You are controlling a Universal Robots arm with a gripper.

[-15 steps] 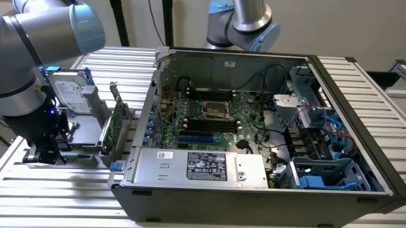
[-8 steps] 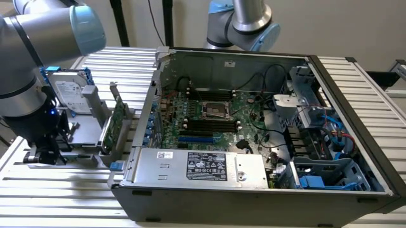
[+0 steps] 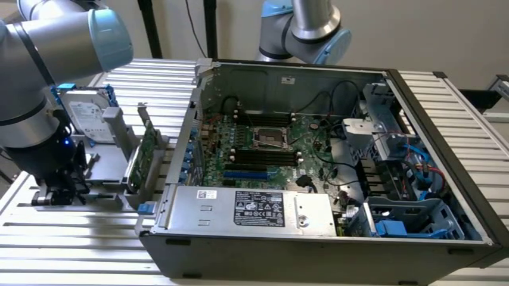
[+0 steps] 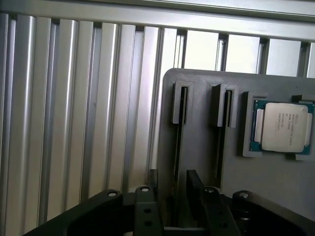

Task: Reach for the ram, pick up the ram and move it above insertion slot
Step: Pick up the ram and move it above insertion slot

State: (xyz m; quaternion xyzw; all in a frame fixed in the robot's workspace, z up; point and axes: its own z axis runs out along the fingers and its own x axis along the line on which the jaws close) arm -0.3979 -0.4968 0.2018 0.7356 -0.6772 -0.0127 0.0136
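- Because the ram stands on edge in a narrow slot of the grey holder, both of its flat faces are exposed for a pinch.
- Claw: open, with fingers straddling the ram, one on each side, not visibly pressing it.
- The holder rests on the ribbed table, beside the open computer case; a processor sits in its own recess.

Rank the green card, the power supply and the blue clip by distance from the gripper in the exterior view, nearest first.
From the gripper, at the exterior view's left:
1. Green card, upright just beside it.
2. Power supply, toward the middle.
3. Blue clip, far toward the exterior view's right.
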